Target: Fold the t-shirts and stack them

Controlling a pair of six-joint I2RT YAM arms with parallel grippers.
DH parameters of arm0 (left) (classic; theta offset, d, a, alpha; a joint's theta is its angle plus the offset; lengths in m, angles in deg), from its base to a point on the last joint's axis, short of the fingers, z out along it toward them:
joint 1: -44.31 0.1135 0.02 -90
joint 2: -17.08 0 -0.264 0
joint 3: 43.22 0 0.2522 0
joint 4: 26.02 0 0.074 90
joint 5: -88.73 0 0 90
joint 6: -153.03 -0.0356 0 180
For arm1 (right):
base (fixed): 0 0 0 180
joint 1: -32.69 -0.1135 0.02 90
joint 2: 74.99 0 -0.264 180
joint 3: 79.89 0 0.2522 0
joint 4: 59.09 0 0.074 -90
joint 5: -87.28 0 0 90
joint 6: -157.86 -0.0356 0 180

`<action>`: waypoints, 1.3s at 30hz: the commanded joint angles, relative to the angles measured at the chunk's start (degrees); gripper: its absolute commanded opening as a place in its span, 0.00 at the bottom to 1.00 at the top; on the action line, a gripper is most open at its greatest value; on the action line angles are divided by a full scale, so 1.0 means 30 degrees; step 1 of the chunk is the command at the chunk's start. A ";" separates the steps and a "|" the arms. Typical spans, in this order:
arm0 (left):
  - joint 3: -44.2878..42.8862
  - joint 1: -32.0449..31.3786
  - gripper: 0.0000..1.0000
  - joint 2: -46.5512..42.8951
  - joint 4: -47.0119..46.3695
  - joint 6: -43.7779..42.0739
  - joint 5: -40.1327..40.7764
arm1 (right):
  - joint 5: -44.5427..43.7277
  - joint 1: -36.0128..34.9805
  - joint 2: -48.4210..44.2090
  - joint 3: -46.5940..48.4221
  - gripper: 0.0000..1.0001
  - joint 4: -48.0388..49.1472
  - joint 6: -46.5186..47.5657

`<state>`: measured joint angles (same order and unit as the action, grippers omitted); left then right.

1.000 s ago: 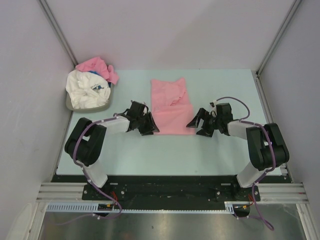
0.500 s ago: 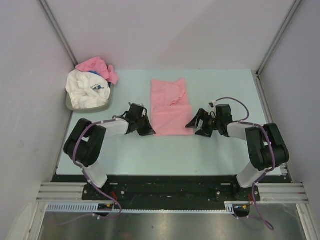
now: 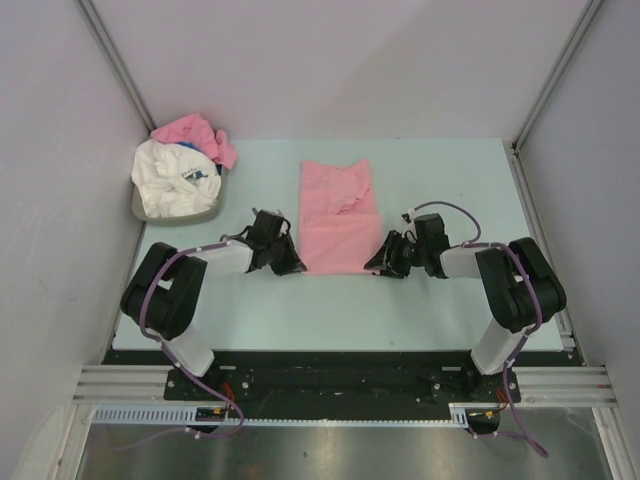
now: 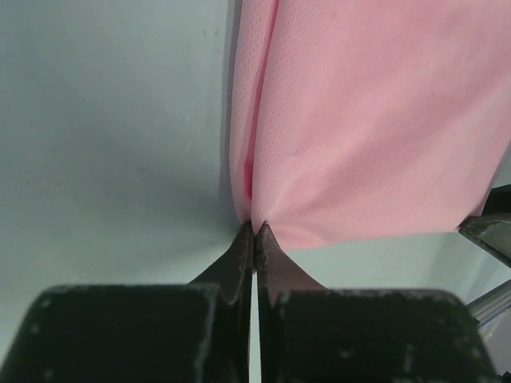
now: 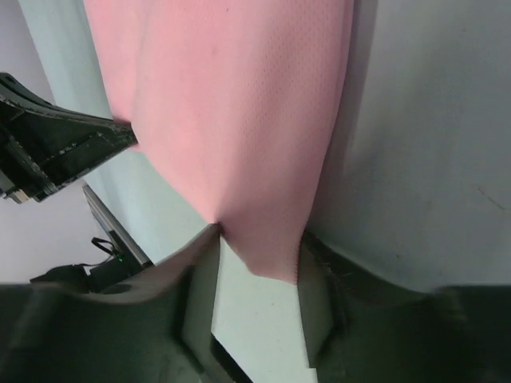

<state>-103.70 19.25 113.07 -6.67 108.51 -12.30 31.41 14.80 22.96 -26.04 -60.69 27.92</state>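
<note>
Shut in by walls (image 3: 60, 120) left, right and far. Blocked far left by a basket (image 3: 138, 208) heaped with tees (image 3: 175, 180). Crowded mid desk (image 3: 450, 180) by left pincer (image 3: 293, 265) and right pincer (image 3: 377, 263) flanking the pink tee (image 3: 338, 215). Could be passed far right and along the near edge.

No word, brand, number or sign could be read in any of the views. The only marking was a small blue print (image 3: 198, 174) on the white t-shirt (image 3: 165, 190), which lay heaped in the bin (image 3: 139, 208) at the far left corner of the table (image 3: 450, 170). It was too small to tell whether it held letters or only a figure. The pink t-shirt (image 3: 338, 215) towards the middle of the table showed only plain cloth, in the top view and close up in both wrist views.
</note>
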 commanded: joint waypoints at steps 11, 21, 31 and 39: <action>0.2794 0.0179 0.00 -0.2926 0.0834 -0.0363 0.0365 | -0.2085 -0.0655 -0.0154 -0.0592 0.00 -0.2498 0.1067; 0.4703 -0.1548 0.00 -0.8519 0.2968 0.0369 0.0891 | -0.5310 -0.4991 -0.5630 -0.0768 0.00 -0.6133 0.1069; 0.1543 -0.1725 0.00 -1.0083 0.5725 -0.0128 0.2002 | -0.6484 -0.4908 -0.7457 0.1132 0.00 -0.6985 0.0951; -0.2324 -0.0995 0.00 -0.7974 0.6078 -0.0450 0.1977 | -0.5489 -0.2945 -0.5554 0.3594 0.00 -0.6165 0.0952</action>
<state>-104.85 14.86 86.08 10.84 108.44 -7.34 14.36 3.35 3.49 -20.51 -81.15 30.39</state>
